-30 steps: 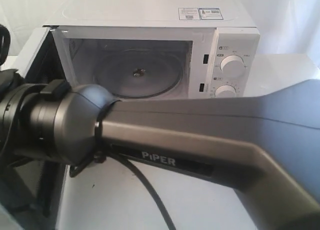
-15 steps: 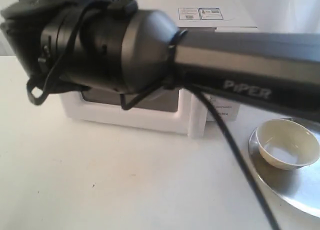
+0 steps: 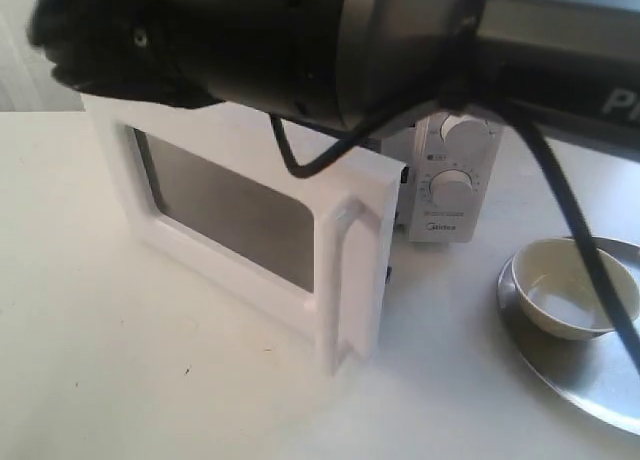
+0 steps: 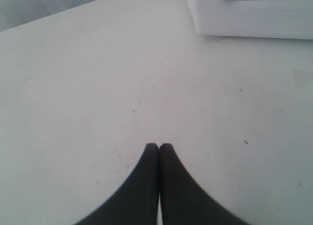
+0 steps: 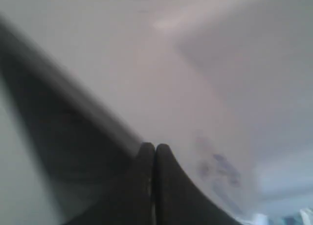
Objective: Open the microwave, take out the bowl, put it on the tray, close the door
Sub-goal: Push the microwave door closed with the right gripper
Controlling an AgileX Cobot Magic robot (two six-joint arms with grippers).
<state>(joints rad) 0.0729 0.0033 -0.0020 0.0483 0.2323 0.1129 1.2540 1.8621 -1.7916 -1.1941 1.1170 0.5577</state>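
Midea logo (image 3: 445, 224) on the microwave (image 3: 484, 202)

A white table (image 3: 150, 380) fills the scene, its top flecked with tiny dark specks. Behind it stands a pale backdrop (image 3: 12, 80).

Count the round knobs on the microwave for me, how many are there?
2. Both sit on the front panel of the microwave: the upper dial, partly hidden behind the black arm, and the lower dial right below it. The arm may hide others.
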